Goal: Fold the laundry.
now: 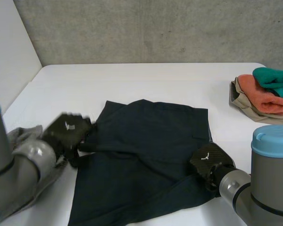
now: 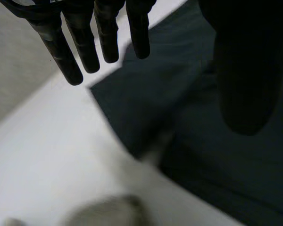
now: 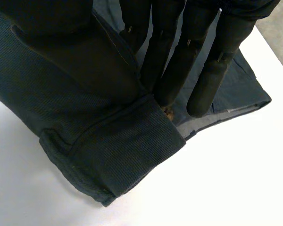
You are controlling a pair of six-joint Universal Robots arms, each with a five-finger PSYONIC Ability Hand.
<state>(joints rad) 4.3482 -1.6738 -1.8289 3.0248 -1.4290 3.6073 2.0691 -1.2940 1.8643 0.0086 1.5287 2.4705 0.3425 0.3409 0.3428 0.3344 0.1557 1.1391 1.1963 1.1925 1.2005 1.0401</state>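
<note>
The right hand (image 3: 162,52) grasps a thick stitched band at the right edge of the dark blue twill garment (image 1: 146,150), with the cloth folded between its thumb and its straight fingers (image 3: 207,80). The left hand (image 2: 80,44) is released, its fingers straight and holding nothing, just above the left edge of the same garment, which lies mostly flat and roughly square in the middle of the smooth white table (image 1: 146,80). A crumpled grey cloth (image 1: 23,134) lies near the left arm, and at the far right sits a soft pile: an orange towel (image 1: 264,96), a teal cloth (image 1: 273,80) and a beige cloth (image 1: 245,106).
</note>
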